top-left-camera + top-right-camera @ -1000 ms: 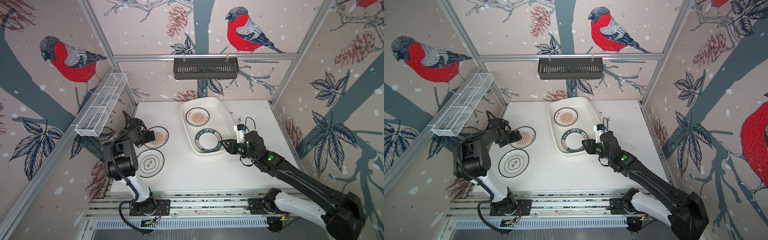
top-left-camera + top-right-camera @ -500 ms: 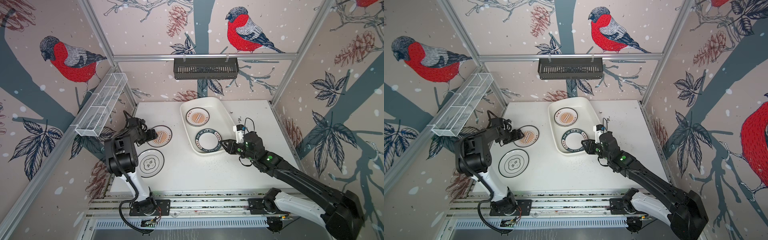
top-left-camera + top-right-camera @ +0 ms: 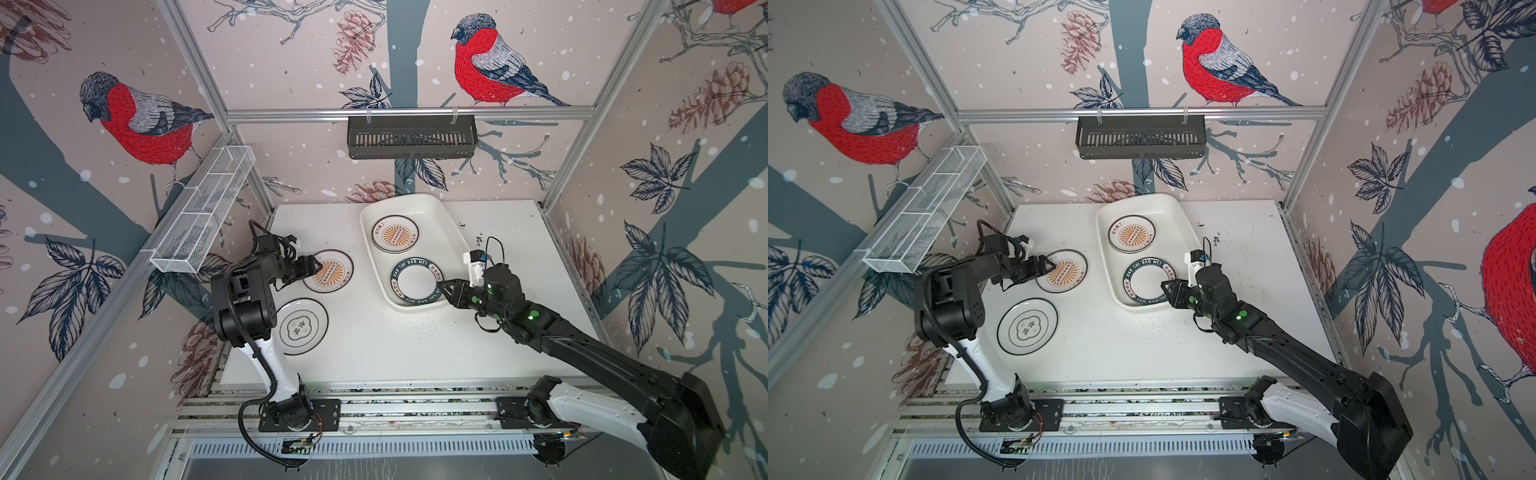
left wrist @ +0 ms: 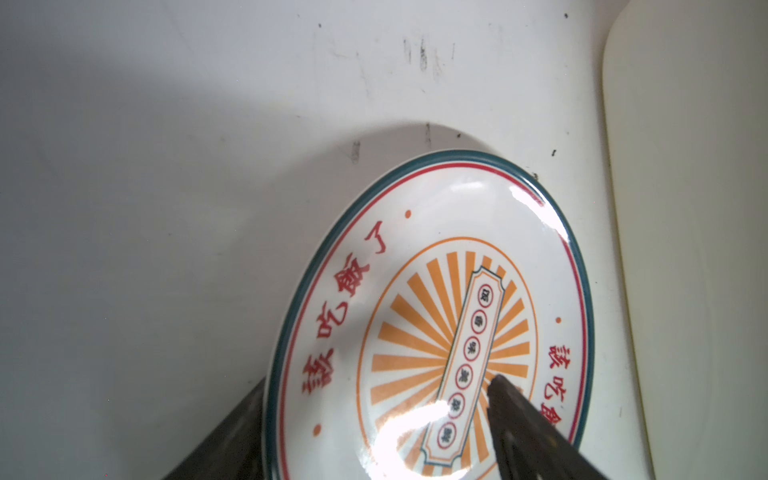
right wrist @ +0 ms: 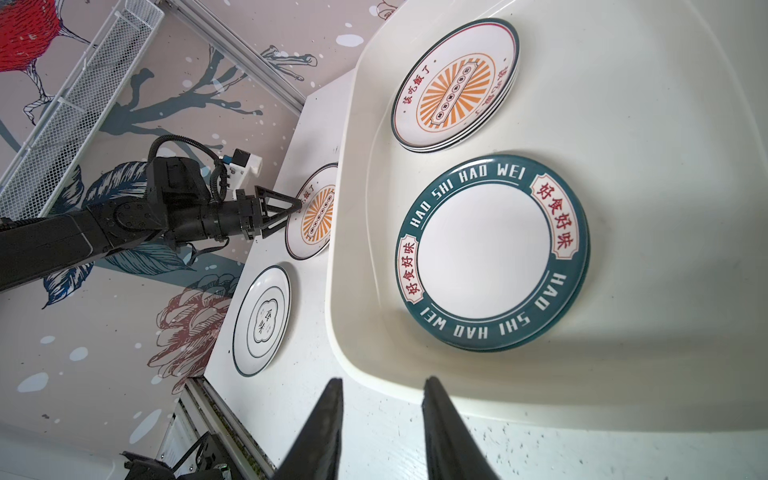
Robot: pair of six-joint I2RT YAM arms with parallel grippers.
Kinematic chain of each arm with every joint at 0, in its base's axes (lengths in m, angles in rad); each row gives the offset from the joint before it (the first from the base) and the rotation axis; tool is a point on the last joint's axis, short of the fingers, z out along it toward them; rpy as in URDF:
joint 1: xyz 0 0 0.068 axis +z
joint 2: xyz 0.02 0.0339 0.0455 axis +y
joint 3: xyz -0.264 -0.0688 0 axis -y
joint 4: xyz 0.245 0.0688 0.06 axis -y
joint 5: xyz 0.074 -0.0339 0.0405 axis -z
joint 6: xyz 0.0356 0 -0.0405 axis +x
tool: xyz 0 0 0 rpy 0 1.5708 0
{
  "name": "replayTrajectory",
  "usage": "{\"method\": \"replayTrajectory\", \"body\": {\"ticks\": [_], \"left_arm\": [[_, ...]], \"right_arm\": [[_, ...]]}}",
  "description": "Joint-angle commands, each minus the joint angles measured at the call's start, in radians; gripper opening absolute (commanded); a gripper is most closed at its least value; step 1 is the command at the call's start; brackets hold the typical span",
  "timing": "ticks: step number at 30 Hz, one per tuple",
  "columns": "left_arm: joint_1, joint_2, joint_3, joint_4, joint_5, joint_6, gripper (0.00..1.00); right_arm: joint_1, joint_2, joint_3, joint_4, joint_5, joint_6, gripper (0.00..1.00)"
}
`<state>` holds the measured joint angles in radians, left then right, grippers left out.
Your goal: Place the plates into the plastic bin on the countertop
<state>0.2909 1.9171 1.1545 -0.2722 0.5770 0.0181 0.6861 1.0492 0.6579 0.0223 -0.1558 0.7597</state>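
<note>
Our left hand (image 3: 316,266) straddles the glossy round sunburst plate's (image 3: 334,272) left rim, fingers apart; our right hand (image 3: 444,286) hovers part-open, empty, beside the smooth cream bin (image 3: 440,237).

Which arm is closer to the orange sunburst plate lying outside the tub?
Left. The left gripper straddles the sunburst plate's rim; the right gripper is at the plastic bin's near corner, well away.

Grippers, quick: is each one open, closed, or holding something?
Left gripper: open, straddling the sunburst plate's edge, not yet clamped.
Right gripper: open, empty, just outside the bin.
</note>
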Motion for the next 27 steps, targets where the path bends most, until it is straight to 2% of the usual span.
{"method": "replayTrajectory", "body": {"ticks": [1, 7, 17, 23, 27], "left_arm": [[0.001, 0.016, 0.003, -0.050, 0.046, 0.029, 0.78], [0.002, 0.026, -0.004, -0.060, 0.030, 0.025, 0.73], [0.004, 0.024, -0.022, -0.044, 0.071, 0.020, 0.58], [0.005, 0.023, -0.022, -0.037, 0.099, 0.020, 0.45], [0.004, 0.036, -0.019, -0.033, 0.105, 0.010, 0.42]], "right_arm": [[-0.002, 0.007, 0.002, 0.049, -0.009, 0.006, 0.34], [-0.004, 0.013, -0.009, 0.069, -0.016, 0.012, 0.34], [-0.010, 0.018, -0.026, 0.094, -0.031, 0.024, 0.34], [-0.014, 0.031, -0.034, 0.119, -0.048, 0.033, 0.33], [-0.014, 0.043, -0.032, 0.129, -0.056, 0.036, 0.33]]}}
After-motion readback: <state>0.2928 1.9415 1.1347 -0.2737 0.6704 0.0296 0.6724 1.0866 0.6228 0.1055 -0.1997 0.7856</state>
